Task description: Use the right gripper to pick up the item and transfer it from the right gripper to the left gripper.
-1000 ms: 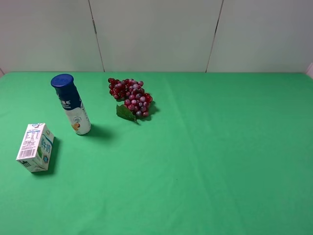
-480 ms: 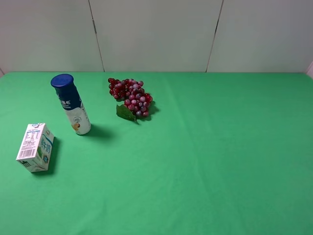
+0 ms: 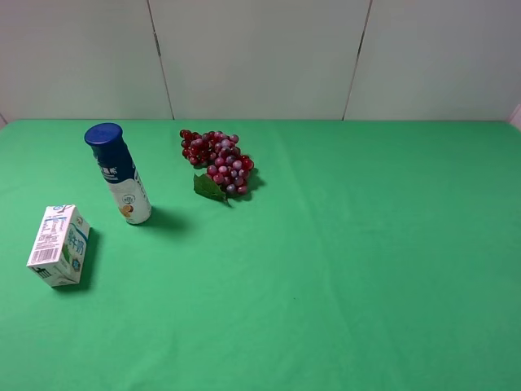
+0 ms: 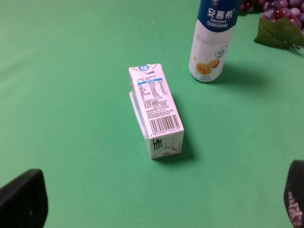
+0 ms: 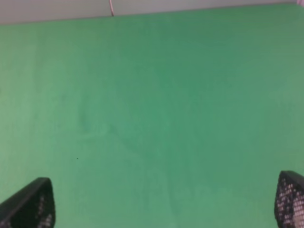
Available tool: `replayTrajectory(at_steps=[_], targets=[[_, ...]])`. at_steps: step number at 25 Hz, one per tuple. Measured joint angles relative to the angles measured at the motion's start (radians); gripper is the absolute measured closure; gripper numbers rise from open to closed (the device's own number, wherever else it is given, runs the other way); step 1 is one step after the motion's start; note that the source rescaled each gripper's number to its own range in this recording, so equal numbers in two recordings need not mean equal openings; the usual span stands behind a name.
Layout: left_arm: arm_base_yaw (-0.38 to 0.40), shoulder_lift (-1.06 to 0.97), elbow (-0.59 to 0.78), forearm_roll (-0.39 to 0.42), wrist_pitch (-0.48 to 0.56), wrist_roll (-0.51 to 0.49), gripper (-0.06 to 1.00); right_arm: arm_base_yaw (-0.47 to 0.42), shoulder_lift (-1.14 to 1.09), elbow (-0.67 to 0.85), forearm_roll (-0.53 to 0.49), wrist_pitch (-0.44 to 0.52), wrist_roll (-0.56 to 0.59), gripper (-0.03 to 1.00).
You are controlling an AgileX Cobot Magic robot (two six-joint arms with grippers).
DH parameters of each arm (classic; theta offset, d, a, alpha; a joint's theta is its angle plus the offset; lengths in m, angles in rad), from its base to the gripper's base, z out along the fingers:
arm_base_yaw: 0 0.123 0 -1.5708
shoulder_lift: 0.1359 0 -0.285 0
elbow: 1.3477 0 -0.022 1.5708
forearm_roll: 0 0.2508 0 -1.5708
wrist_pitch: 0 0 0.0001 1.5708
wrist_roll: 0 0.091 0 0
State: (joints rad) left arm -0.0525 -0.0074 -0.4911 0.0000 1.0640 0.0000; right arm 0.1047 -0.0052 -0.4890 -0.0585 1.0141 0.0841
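Milk carton (image 3: 59, 244) lay on table (image 3: 342, 244) w/ bottle (image 3: 119, 173) nearby. Left pincer (image 4: 156, 202) & right pincer (image 5: 161, 202) both spread wide, empty.

We note a matt green cloth (image 3: 366, 261) covering the table, faintly creased. Milk carton (image 4: 156, 110): printed paperboard, smooth, slight sheen. Bottle (image 3: 120, 175): glossy white plastic, blue cap. Grapes (image 3: 217, 160): shiny, smooth skins. Right gripper (image 5: 161, 209) fingertips (image 5: 289, 199) carry dotted, textured black pads.

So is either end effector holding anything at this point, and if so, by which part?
Nothing is held. Both end effectors, left and right, are open with only green cloth between their fingers; the milk carton sits untouched on the table.
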Motion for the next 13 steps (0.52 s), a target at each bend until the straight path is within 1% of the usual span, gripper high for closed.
replayTrajectory(at_steps=[13], targets=[[0.000,0.000,0.000,0.000,-0.001,0.000,-0.06,0.000,0.000,0.000,0.000,-0.002,0.000,-0.03]])
